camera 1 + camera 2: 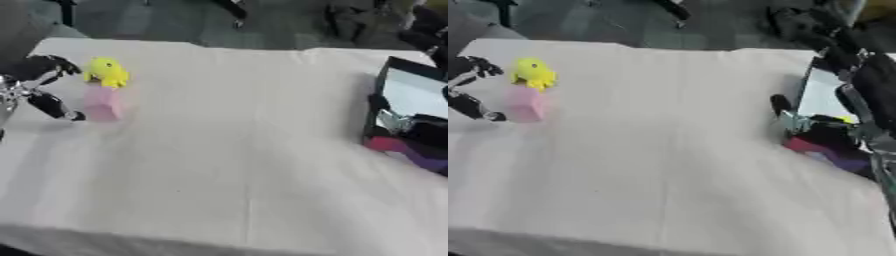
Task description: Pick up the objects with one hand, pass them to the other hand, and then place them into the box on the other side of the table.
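No legible text, label, brand, number or sign appears in either view. The yellow toy (107, 72), the pink block (101, 102), the box (826, 95) and the table cover (236, 150) carry no readable markings; any print on the items inside the box is too blurred to read.

Both eye views are soft throughout, with smearing that looks like motion blur. Lighting is even, diffuse and moderately bright; no hard glare appears on the pale tablecloth (236, 150). Beside the pink block (102, 102), on its right, lies a faint, short shadow. Left of the block, the left hand (39, 85) is dark and indistinct. The box (833, 120) at the far right is the most blurred region, its contents merging into dark patches above its magenta and purple front side. The floor beyond the cloth is dim.
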Motion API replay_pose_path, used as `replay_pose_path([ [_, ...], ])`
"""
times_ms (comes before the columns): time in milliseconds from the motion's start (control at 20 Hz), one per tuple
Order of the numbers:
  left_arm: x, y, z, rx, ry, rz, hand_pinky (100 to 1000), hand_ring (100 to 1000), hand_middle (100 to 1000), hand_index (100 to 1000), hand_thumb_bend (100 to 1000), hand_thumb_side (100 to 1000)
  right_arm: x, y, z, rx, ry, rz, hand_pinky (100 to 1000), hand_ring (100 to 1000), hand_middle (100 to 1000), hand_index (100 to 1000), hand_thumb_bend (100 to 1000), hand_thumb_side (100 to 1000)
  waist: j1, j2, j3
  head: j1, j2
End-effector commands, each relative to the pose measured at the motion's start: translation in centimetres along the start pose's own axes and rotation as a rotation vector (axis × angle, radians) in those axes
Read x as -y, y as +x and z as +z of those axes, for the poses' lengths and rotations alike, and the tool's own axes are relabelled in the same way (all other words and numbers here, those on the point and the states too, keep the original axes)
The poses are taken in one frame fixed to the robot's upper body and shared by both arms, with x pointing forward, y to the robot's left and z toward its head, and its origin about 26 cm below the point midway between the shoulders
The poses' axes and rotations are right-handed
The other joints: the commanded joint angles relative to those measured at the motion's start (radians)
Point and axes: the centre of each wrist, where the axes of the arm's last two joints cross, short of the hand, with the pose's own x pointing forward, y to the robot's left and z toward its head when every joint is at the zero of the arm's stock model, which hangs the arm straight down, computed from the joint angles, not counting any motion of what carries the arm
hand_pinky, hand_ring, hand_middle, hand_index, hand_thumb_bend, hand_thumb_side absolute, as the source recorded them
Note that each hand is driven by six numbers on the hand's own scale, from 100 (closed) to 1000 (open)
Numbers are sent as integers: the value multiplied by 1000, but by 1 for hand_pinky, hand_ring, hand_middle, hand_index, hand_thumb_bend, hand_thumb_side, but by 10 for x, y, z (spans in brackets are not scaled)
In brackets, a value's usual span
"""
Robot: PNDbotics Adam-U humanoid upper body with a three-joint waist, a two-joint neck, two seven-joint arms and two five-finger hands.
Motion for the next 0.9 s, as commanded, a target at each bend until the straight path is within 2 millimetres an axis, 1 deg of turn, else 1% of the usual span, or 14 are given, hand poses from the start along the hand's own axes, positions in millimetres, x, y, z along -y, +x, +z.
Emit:
replay_pose_path([
  [50,-14,-9,0,-6,39,32,744,725,726,857,671,347,10,2,-6,25,-24,11,923,893,1000,913,269,283,4,-3,-5,5,-2],
  [200,-16,-6,-3,10,36,74,742,717,716,850,657,348,11,3,-8,32,-28,8,923,892,1000,909,254,284,5,9,-16,10,-2],
  [300,-15,-5,-4,17,31,92,740,712,705,839,629,336,11,3,-9,39,-27,8,923,892,1000,909,244,285,5,16,-24,13,-2],
  [350,-15,-4,-5,22,26,98,738,694,685,822,596,319,11,4,-9,41,-27,7,923,893,1000,908,235,274,4,18,-28,13,-2],
  [400,-14,-2,-5,29,19,103,735,686,666,806,557,300,11,4,-10,42,-26,7,923,892,1000,908,235,284,4,20,-31,13,-2],
  [450,-13,-1,-6,36,10,105,726,661,628,775,499,268,11,3,-9,42,-25,7,923,892,1000,907,231,284,3,21,-33,12,-2],
  [500,-12,0,-6,45,0,107,721,647,609,757,473,255,11,3,-9,40,-24,7,923,892,1000,907,227,284,3,21,-35,12,-2],
  [550,-12,1,-6,53,-3,110,695,592,547,697,429,232,11,3,-9,39,-24,6,923,892,1000,906,222,284,2,21,-35,11,-2],
  [600,-13,1,-6,62,3,116,681,569,520,668,404,217,11,3,-9,38,-24,5,923,892,1000,905,222,284,2,20,-34,9,-2],
  [700,-19,4,-5,85,36,129,668,545,494,636,377,197,10,3,-9,41,-20,2,922,892,1000,904,240,273,2,17,-30,3,-2],
  [750,-22,5,-4,103,60,141,664,539,489,630,385,200,10,3,-9,44,-15,1,922,893,1000,904,257,265,2,14,-27,-1,-2],
  [850,-30,10,-2,159,100,180,660,531,482,620,381,199,9,4,-11,60,-3,1,921,894,1000,908,294,260,2,6,-19,-22,-2],
  [900,-34,14,0,200,114,209,657,527,478,615,375,200,8,5,-12,73,1,1,921,894,1000,911,327,264,3,0,-14,-37,-2],
])
